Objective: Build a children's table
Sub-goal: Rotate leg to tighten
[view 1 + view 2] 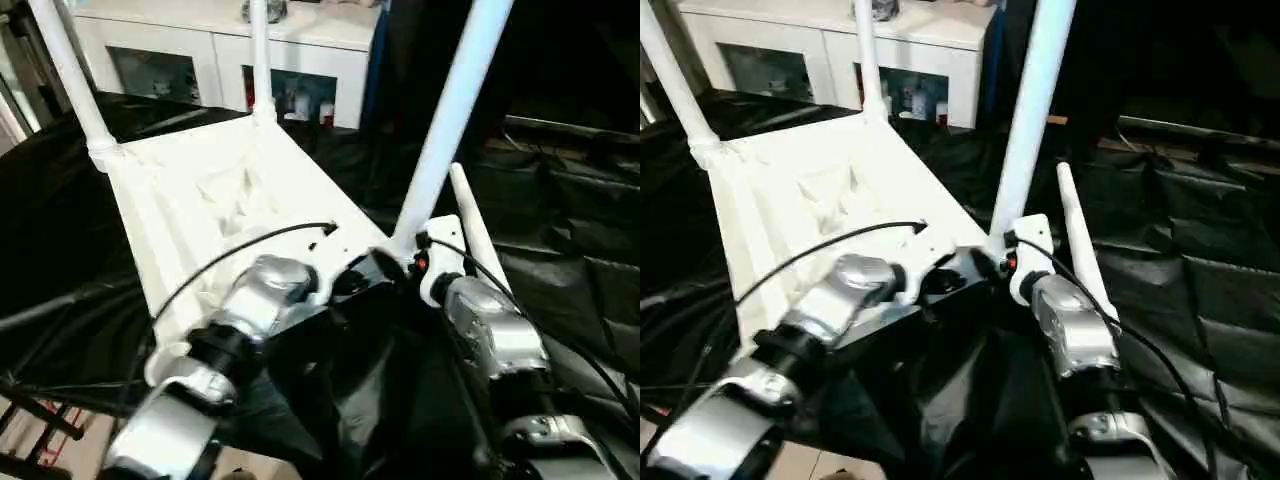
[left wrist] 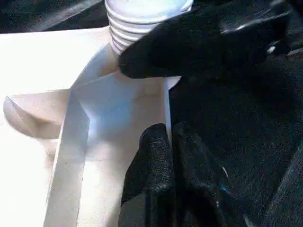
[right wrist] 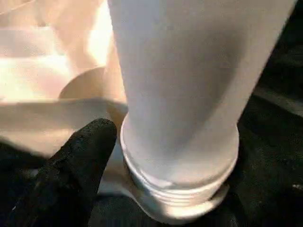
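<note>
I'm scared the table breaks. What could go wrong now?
1. The near leg still shows bare threads at its corner socket; if left loose it may wobble or tip.
2. A fourth leg lies loose on the black cloth; a bump from an arm could roll it away.

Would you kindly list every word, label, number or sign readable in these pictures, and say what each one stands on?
None can be read.
The tabletop, its upright legs and the loose leg on the black cloth are plain white, with no print.
Items behind the cabinet's glass doors are too blurred to read.
</note>
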Available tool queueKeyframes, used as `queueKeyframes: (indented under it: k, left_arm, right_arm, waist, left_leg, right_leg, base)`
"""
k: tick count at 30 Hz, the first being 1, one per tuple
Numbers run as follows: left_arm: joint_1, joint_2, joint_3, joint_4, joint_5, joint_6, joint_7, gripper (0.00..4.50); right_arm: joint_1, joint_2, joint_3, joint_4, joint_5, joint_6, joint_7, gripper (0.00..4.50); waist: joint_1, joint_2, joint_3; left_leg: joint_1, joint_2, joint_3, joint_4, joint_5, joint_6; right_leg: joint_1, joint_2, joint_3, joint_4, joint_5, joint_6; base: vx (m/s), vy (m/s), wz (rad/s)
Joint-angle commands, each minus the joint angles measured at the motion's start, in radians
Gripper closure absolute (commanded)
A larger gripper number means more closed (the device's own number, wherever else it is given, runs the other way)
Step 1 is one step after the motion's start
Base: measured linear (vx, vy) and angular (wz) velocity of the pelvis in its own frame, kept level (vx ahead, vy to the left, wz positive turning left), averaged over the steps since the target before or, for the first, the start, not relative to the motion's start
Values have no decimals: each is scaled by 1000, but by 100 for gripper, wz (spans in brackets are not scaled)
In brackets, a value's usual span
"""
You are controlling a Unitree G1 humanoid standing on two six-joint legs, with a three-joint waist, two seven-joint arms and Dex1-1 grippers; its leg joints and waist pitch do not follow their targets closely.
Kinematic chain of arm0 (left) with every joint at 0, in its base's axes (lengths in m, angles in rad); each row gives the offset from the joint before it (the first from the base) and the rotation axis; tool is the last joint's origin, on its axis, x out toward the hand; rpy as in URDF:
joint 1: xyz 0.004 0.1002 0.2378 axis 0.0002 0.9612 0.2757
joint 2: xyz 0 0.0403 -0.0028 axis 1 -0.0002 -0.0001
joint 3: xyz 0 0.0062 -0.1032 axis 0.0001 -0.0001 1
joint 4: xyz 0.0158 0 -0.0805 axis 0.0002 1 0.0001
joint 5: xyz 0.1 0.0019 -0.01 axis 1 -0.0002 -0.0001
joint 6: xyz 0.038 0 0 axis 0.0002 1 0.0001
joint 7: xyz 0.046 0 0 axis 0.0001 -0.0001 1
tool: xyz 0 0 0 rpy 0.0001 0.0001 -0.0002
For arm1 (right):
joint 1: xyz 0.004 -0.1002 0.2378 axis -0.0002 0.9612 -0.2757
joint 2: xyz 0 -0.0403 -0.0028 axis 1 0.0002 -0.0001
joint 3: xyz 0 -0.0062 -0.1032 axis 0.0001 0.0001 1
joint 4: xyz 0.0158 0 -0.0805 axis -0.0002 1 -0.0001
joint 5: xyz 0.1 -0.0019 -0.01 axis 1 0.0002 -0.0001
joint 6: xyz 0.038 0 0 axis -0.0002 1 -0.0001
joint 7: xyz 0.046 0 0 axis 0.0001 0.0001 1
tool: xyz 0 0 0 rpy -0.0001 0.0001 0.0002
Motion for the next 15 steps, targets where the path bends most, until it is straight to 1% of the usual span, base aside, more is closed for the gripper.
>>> queueKeyframes:
  k: [1, 3, 4, 5, 6, 8, 9, 11, 12, 13, 14, 15]
  left_arm:
    - [8, 1, -60, -89, -27, -86, -102, 450]
    - [37, 38, -71, -135, -38, -72, -163, 450]
    - [47, 49, -71, -148, -46, -79, -184, 450]
    - [68, 72, -68, -182, -68, -80, -230, 450]
    - [78, 86, -68, -201, -78, -78, -254, 450]
    - [97, 115, -69, -237, -89, -79, -290, 450]
    - [107, 134, -68, -255, -89, -82, -304, 450]
    - [111, 143, -67, -263, -90, -83, -309, 450]
    - [113, 146, -66, -267, -91, -84, -313, 450]
    - [133, 178, -62, -312, -104, -72, -350, 450]
    - [141, 190, -60, -328, -109, -67, -364, 450]
    - [146, 197, -60, -339, -112, -63, -372, 450]
  right_arm:
    - [19, -7, 122, -41, 1, -33, 145, 69]
    - [33, -55, 130, -76, 8, -41, 221, 69]
    - [39, -70, 129, -90, 16, -40, 250, 69]
    - [52, -107, 132, -124, 32, -33, 318, 69]
    - [61, -129, 137, -144, 39, -30, 356, 69]
    - [80, -173, 153, -180, 49, -22, 416, 69]
    - [91, -203, 166, -199, 52, -19, 450, 69]
    - [96, -214, 170, -208, 57, -13, 466, 69]
    - [97, -217, 171, -212, 61, -10, 472, 69]
    - [115, -242, 175, -250, 92, 14, 525, 69]
    - [121, -249, 175, -264, 101, 20, 542, 69]
    - [126, -251, 175, -272, 106, 24, 551, 69]
  waist:
    - [5, -2, -52]
    - [6, 0, -52]
    - [4, -1, -53]
    - [6, -1, -53]
    - [11, -1, -54]
    - [23, 1, -55]
    - [23, 0, -53]
    - [27, 1, -54]
    - [28, 0, -53]
    - [29, -2, -53]
    - [31, -2, -54]
    - [29, -2, -53]
  left_leg:
    - [-1, 33, -8, -69, -246, 20]
    - [-1, 36, -9, -69, -258, 21]
    - [-1, 35, -8, -69, -251, 24]
    - [1, 37, -8, -69, -249, 26]
    - [0, 37, -6, -65, -235, 39]
    - [2, 39, -5, -64, -205, 49]
    - [0, 39, -4, -64, -202, 50]
    - [1, 39, -4, -64, -202, 49]
    - [-1, 38, -4, -64, -210, 45]
    - [0, 38, -4, -65, -213, 43]
    - [-2, 39, -6, -65, -211, 43]
    - [-1, 40, -5, -65, -210, 47]
  right_leg:
    - [48, -65, 52, -85, -217, -173]
    - [49, -66, 53, -84, -222, -172]
    - [48, -64, 54, -81, -207, -180]
    - [48, -65, 54, -80, -199, -185]
    - [48, -63, 55, -77, -169, -194]
    - [47, -62, 55, -71, -122, -207]
    - [47, -61, 55, -71, -119, -208]
    - [47, -62, 55, -69, -118, -211]
    - [47, -63, 54, -71, -137, -210]
    - [48, -63, 54, -72, -148, -208]
    - [52, -65, 54, -70, -152, -204]
    - [48, -63, 55, -71, -149, -204]
  base:
    - [0, 0, 0]
    - [0, 0, 0]
    - [0, 0, 0]
    - [0, 0, 0]
    - [0, 0, 0]
    - [0, 0, 0]
    - [0, 0, 0]
    - [0, 0, 0]
    - [0, 0, 0]
    - [0, 0, 0]
    - [0, 0, 0]
    - [0, 0, 0]
